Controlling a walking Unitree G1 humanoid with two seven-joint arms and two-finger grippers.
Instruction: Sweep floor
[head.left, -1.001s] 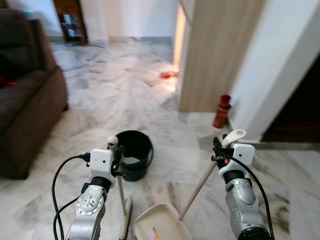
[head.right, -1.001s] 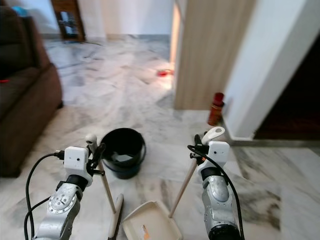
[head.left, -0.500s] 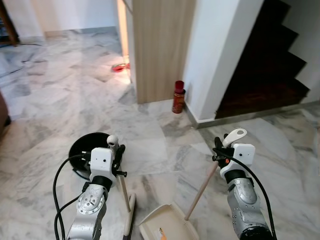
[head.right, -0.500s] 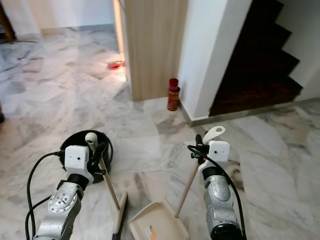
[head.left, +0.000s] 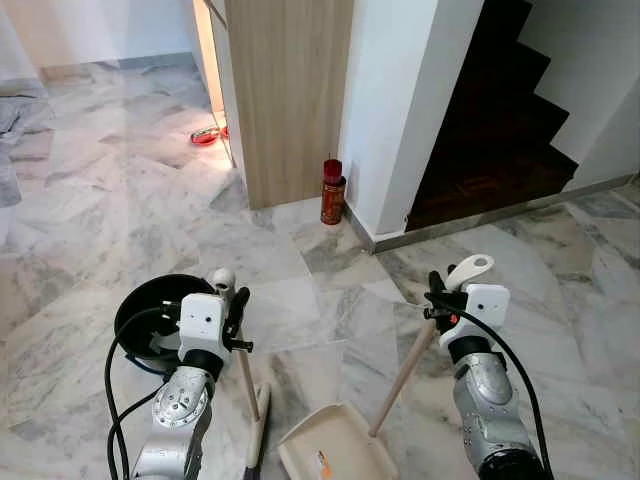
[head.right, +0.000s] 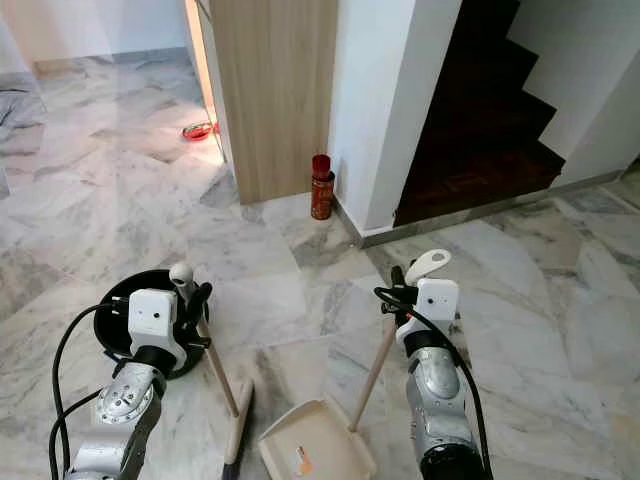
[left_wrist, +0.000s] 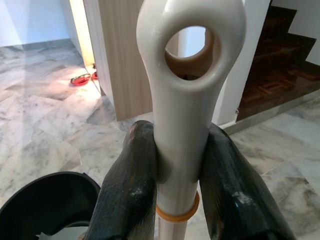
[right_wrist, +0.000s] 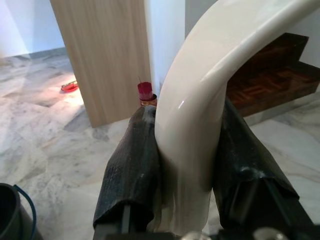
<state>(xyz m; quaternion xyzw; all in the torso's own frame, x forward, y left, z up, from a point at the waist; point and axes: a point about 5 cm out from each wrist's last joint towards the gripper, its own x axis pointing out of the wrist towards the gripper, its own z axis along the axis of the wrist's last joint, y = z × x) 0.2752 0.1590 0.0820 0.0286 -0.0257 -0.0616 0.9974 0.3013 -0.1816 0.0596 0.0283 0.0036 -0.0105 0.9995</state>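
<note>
Your left gripper (left_wrist: 175, 165) pinches the broom (head.left: 245, 380) handle top | right gripper (right_wrist: 185, 165) pinches the dustpan (head.left: 335, 455) handle | both heads rest on the floor below | light, stiff, smooth plastic; keep holds high | bucket (head.left: 150, 320) beside left gripper.

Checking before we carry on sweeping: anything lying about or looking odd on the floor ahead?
Two things stand out: a red cylindrical can standing on the marble floor at the wall corner by the stairs, and a red object lying on the floor in the doorway beyond the wooden panel.
</note>
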